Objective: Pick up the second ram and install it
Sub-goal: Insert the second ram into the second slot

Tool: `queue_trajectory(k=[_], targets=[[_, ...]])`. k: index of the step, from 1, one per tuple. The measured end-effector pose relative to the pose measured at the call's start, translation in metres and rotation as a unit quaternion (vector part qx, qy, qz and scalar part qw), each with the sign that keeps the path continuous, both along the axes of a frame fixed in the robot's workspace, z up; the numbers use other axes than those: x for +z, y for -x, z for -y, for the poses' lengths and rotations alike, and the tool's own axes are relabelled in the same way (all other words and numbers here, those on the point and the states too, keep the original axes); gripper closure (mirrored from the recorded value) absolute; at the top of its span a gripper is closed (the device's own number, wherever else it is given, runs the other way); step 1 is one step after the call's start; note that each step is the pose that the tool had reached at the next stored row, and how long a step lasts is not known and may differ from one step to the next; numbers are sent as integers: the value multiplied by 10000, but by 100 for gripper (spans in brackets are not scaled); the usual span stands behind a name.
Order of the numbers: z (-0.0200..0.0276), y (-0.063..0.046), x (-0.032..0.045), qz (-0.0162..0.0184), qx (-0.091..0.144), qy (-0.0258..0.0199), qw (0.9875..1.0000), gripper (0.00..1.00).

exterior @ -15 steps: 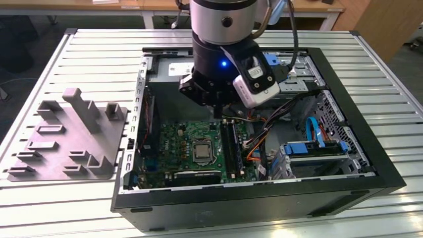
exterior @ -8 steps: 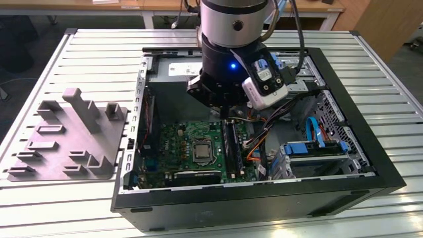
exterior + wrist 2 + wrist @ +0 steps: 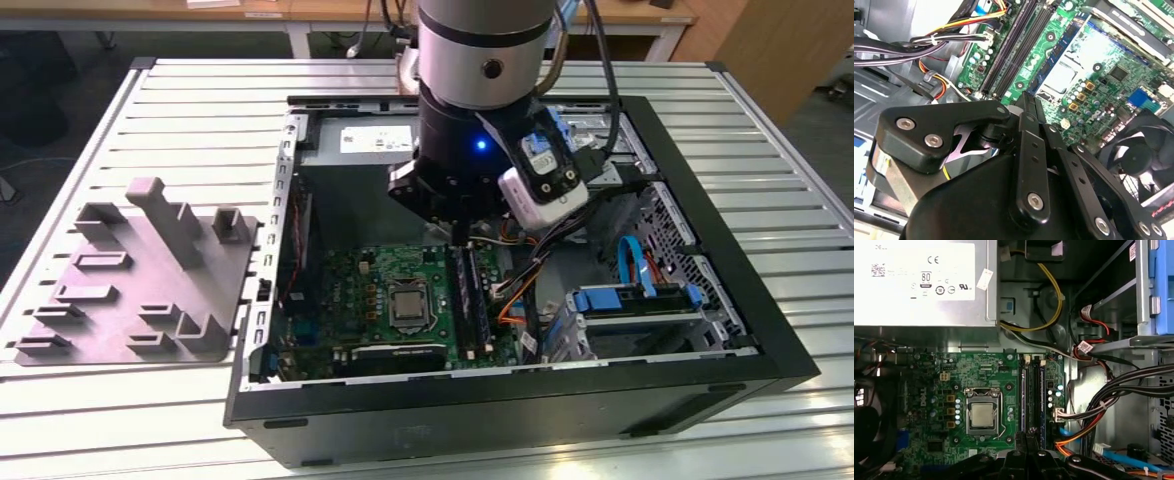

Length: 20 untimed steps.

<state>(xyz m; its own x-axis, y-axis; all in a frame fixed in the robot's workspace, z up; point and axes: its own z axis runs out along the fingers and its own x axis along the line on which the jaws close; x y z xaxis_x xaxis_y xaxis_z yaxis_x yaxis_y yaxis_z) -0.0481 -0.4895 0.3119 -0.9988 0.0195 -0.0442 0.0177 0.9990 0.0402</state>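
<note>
Hovering claw point(image 3: 461, 234) stands just above the slotted second ram point(image 3: 467, 290).

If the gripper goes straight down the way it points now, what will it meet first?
Most likely the long black memory slots on the green motherboard, beside the processor socket. The gripper hangs above them in the exterior view; its height over them is unclear.

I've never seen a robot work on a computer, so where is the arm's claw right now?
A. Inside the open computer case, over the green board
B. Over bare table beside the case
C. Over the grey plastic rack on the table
A: in the exterior view the gripper hangs inside the open computer case, just above the green board by its long black slots.
</note>
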Motion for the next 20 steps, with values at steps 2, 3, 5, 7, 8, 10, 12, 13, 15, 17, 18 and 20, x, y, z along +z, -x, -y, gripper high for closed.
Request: queue_trajectory(k=[2,3,5,7,8,10,12,13,15,17,18,20], targets=[[0,-10,-23,0,0,-2,10000,89],[0,-11,-38,0,-1,-2,10000,89],[0,-12,-73,0,-1,-3,10000,89],[0,-13,-110,0,0,-3,10000,89],[0,-13,-127,0,1,-3,10000,89],[0,-13,-163,0,2,-3,10000,89],[0,-13,-201,0,1,-3,10000,89],[0,-13,-218,0,2,-3,10000,89],[0,-13,-255,0,2,-3,10000,89],[0,-14,-290,0,3,-3,10000,89],[0,-14,-309,0,4,-3,10000,89],[0,-17,-345,0,9,-3,10000,89]])
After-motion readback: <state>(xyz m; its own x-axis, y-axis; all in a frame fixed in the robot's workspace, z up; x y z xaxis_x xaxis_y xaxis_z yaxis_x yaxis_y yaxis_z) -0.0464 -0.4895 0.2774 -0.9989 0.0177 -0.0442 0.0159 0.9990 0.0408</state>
